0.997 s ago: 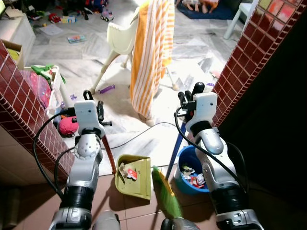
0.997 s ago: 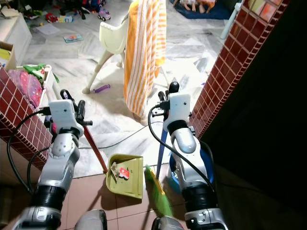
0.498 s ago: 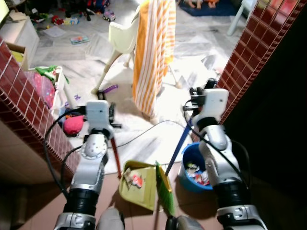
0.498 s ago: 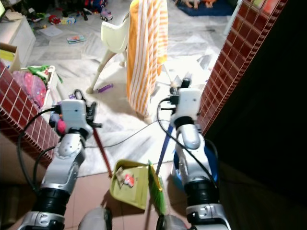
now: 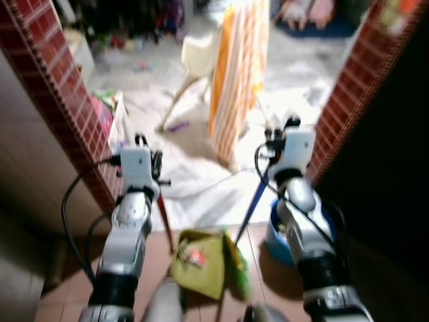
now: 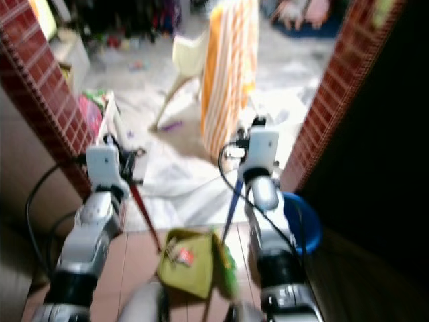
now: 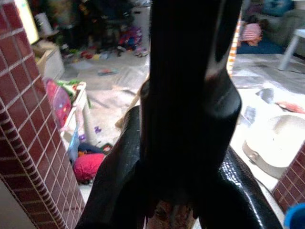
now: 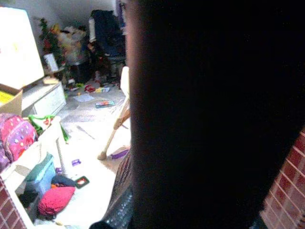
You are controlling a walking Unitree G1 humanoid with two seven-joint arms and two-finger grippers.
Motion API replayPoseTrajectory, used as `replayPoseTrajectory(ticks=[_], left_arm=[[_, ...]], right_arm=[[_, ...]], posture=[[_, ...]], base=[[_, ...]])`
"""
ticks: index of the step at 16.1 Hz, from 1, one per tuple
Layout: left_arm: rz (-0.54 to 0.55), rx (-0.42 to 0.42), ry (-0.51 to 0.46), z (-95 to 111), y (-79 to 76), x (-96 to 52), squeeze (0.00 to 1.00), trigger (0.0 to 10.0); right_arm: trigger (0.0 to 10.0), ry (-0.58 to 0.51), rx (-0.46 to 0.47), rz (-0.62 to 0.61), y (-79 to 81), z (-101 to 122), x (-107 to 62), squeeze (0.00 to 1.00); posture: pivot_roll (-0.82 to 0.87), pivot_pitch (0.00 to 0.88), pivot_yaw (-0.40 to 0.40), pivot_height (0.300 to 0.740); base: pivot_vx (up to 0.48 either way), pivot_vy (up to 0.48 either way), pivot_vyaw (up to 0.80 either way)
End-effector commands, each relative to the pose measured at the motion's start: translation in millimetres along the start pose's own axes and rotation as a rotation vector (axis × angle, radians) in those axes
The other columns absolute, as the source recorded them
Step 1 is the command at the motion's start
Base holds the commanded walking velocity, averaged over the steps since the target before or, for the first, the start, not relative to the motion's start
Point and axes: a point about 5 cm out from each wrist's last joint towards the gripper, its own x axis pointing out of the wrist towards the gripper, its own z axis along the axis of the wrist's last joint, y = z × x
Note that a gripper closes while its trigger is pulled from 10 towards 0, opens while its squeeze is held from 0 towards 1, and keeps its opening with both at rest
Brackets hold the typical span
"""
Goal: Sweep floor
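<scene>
**Robot stands in a brick doorway with dustpan and broom in its grippers**

The head views are blurred. The left gripper [image 5: 143, 142] is raised at the left, beside a red-tiled brick wall [image 5: 64, 87], and is pressed together on the red handle [image 5: 164, 221] of a yellow-green dustpan [image 5: 199, 261]. In the left wrist view the black fingers [image 7: 119, 176] close around a dark shaft. The dustpan rests on the brown tiled floor [image 5: 74, 295] between the two arms, with a bit of red and white litter [image 5: 194, 257] lying in it.

The right gripper [image 5: 289, 127] is raised at the right and holds the blue broom handle [image 5: 251, 204], which slants down to green bristles [image 5: 236, 261] just beside the dustpan's right edge. Whether its fingers fully clamp the handle cannot be told; the right wrist view is mostly a dark shape.

A blue bucket [image 6: 305, 221] sits on the floor behind the right arm, near the right brick pillar [image 5: 348, 100]. Beyond the doorway, a white high chair [image 5: 191, 60] draped with an orange-striped towel [image 5: 234, 74] stands on pale marble floor strewn with toys.
</scene>
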Motion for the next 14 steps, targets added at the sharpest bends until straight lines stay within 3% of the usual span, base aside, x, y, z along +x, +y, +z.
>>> replayPoseTrajectory(ticks=[1,8,10,14], left_arm=[[-0.014,-0.019,-0.039,11.5,-1.3,2.1,0.0,10.0],[-0.012,-0.055,-0.075,20.8,6.4,4.6,0.0,10.0],[0.011,-0.082,-0.047,15.9,13.8,2.4,0.0,10.0],[0.038,-0.15,-0.114,32.1,15.8,-4.9,0.0,10.0]], right_arm=[[10.0,0.0,-0.013,-0.019,-3.7,-0.7,2.1,0.0],[10.0,0.081,-0.146,-0.043,-28.2,-21.4,-8.1,0.0],[10.0,0.123,-0.191,-0.064,-35.0,-29.2,-11.7,0.0],[10.0,0.076,-0.171,-0.106,-45.4,-19.2,-11.8,0.0]], posture=[[0.0,0.0,0.0,0.74],[0.02,0.0,-0.04,0.74],[0.01,0.0,-0.014,0.74],[0.0,0.0,0.003,0.74]], base=[[-0.259,0.0,0.0],[0.0,0.0,0.0],[0.0,0.0,0.0],[0.0,0.0,0.0]])
